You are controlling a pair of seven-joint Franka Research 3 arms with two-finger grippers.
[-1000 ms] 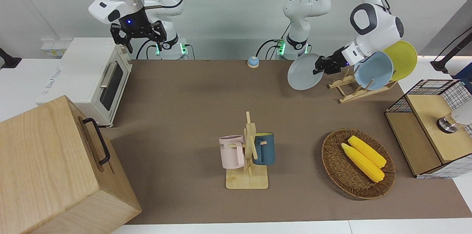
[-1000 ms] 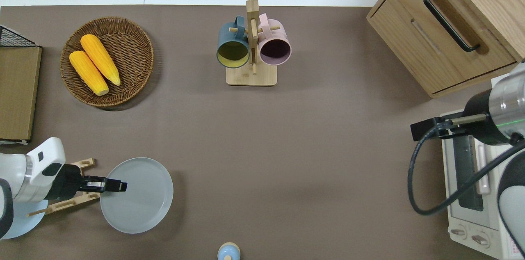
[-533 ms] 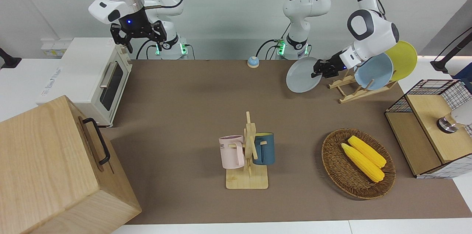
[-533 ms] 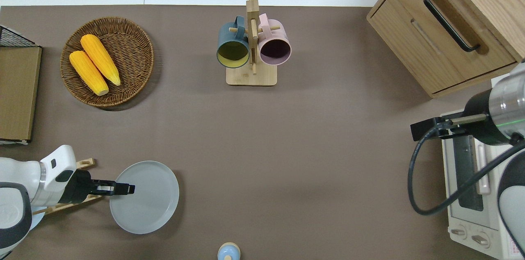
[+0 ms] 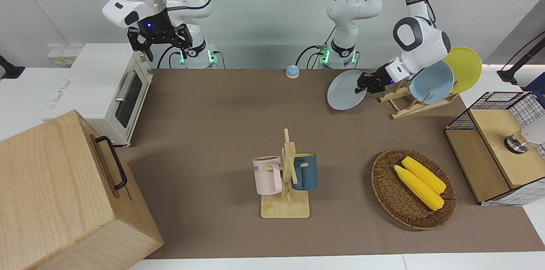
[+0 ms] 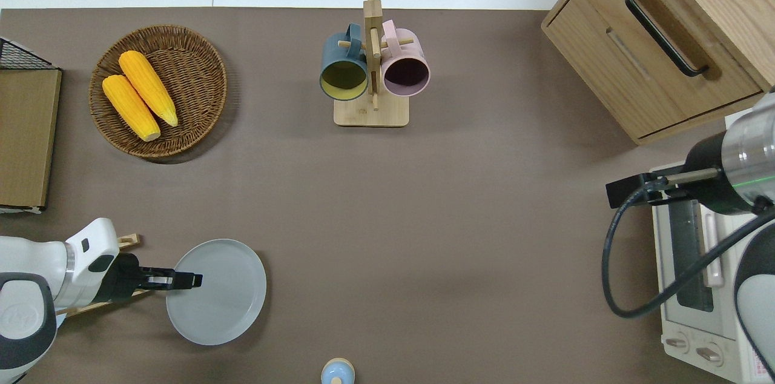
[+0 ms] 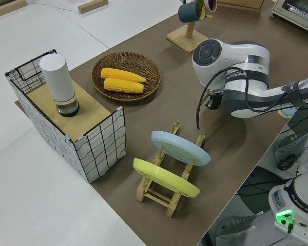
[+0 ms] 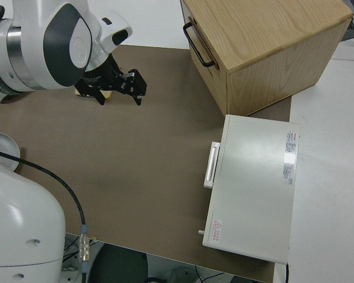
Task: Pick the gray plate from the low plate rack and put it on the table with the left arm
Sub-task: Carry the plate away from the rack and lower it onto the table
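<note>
We see a large flat desk point(image 5: 221, 104) covered in plain brown matting with white edges. At the right arm's end stand a big light-wood cabinet with a black handle point(image 5: 64, 193) and, nearer the robots, a white toaster oven point(image 5: 106, 91). At the left arm's end sits a wire-mesh box with a wooden top point(image 5: 498, 150). Nearer the middle we find a round woven wicker basket point(image 5: 389, 202) holding two yellow corn cobs point(image 5: 419, 182), and a wooden mug tree on a square base point(image 5: 287, 185) carrying a pink mug point(image 5: 267, 175) and a dark blue mug point(image 5: 305, 171).

The white jointed left arm point(image 5: 419, 42) reaches low over the desk, and the left gripper point(image 6: 184, 280) has its jaws closed on the rim of the round pale gray plate point(image 6: 221, 296). In the front view this plate is tilted, its edge away from the gripper close to the desk; we cannot tell whether it touches. In the overhead view the plate lies just beside the small low light-wood plate rack point(image 5: 411, 101), toward the right arm's end of it and clear of its pegs. A light blue plate point(image 5: 432, 81) and a yellow plate point(image 5: 464, 67) lean in that rack.

The right arm is parked; the right gripper point(image 5: 159, 42) shows its jaws spread apart. A small blue and tan bell point(image 5: 292, 71) sits at the desk edge nearest the robots.
</note>
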